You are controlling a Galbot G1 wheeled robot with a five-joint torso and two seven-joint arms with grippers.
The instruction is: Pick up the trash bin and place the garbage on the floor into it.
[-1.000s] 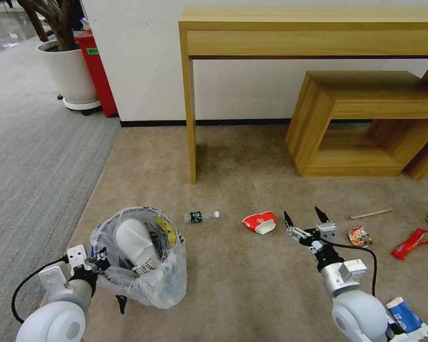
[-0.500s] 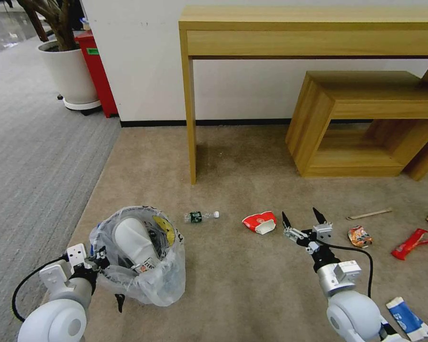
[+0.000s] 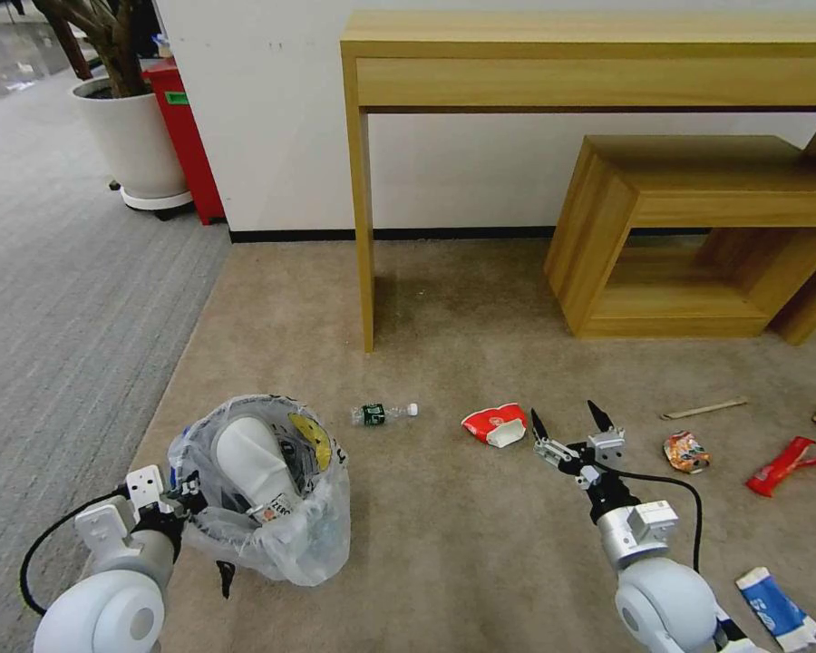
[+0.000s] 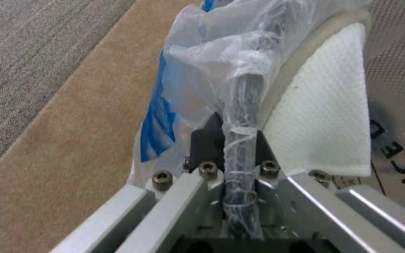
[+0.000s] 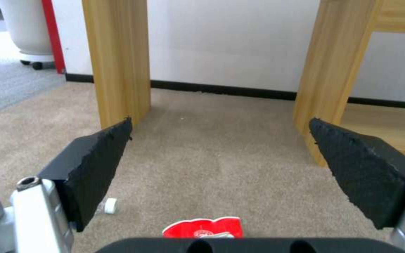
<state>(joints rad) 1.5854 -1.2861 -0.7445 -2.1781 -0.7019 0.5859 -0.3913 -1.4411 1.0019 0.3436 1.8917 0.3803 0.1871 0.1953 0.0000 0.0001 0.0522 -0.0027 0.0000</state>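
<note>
Beige floor (image 3: 480,544), litter scattered. Our left gripper (image 3: 183,497) is clamped on the trash bin (image 3: 263,490) rim, slipper inside. Our right gripper (image 3: 568,426), jaws spread wide and empty, hovers just beside the red-white paper cup (image 3: 496,424). Step, we judge: collecting garbage; next needs lowering over the cup.

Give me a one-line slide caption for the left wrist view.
Left gripper clamped on the bagged rim of the trash bin, a white slipper inside.
</note>
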